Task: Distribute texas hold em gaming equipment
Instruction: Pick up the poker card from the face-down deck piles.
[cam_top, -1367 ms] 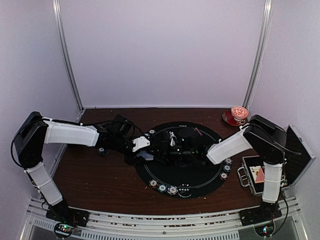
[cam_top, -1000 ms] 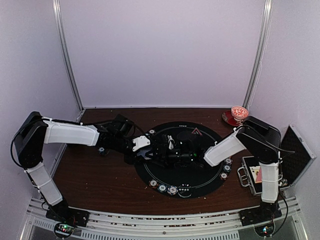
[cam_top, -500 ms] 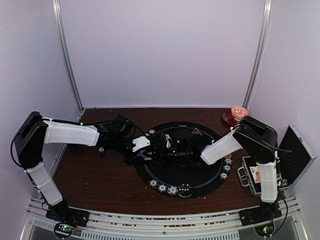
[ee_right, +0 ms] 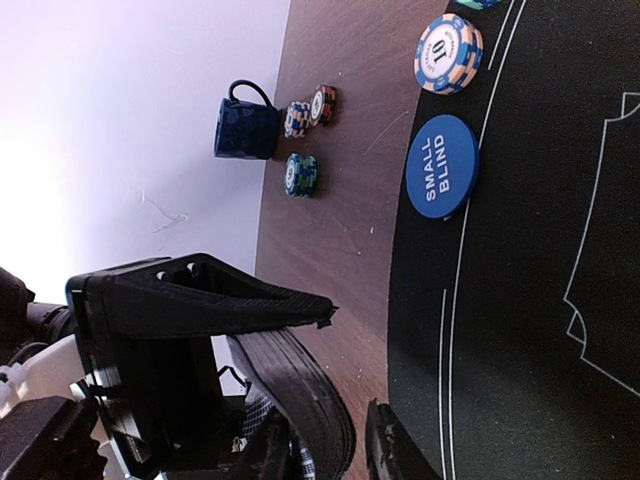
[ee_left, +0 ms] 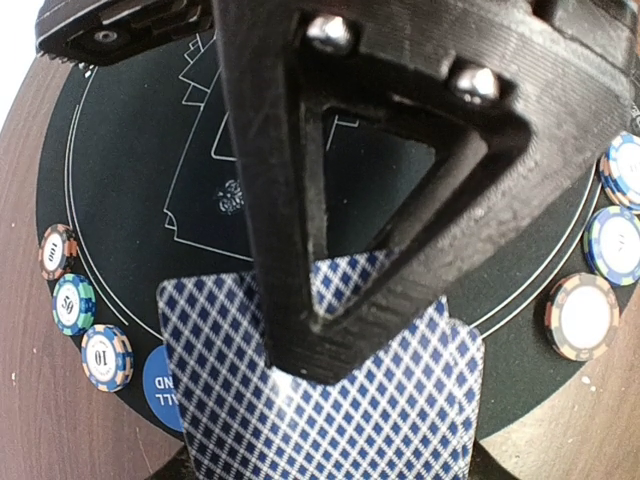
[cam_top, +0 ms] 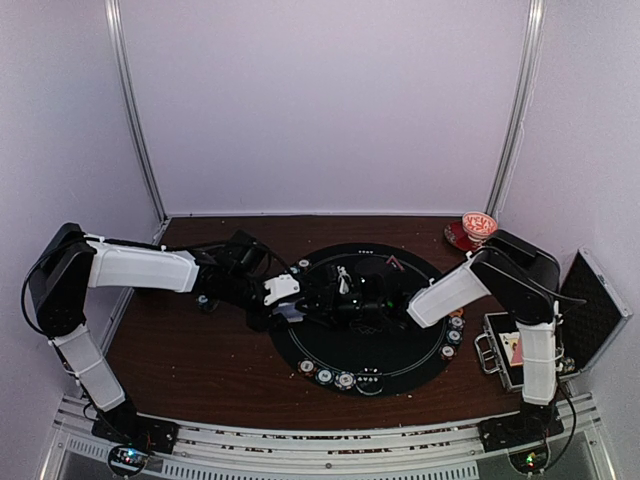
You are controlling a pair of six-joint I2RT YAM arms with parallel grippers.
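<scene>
left gripper (ee_left: 318, 362): clamped on the playing cards (ee_left: 330, 425); one black finger lies across their blue-diamond backs, the other is hidden beneath them.
right gripper (ee_right: 330, 452): fingertips stand narrowly apart, right at the free edge of the same stack; whether they grip it cannot be told.
playing cards: a slightly fanned stack, edge-on from the right wrist, held off the black mat (ee_right: 520, 300) where the two sets of fingers meet.
small blind disc (ee_right: 443, 165): blue, flat on the mat's border, ahead of the right fingertips and just left of the cards under the left finger.
left chips (ee_left: 105, 357): three striped ones in a row on the mat's border, left of the left finger, the last just beside the disc.
right chips (ee_left: 582, 315): three more, right of that finger.
blue mug (ee_right: 245, 125): on the wooden table, beyond the left gripper from the right wrist, with chip stacks (ee_right: 300, 173) near it.
red triangle marker (cam_top: 392, 264): on the mat, just behind the right fingers.
</scene>
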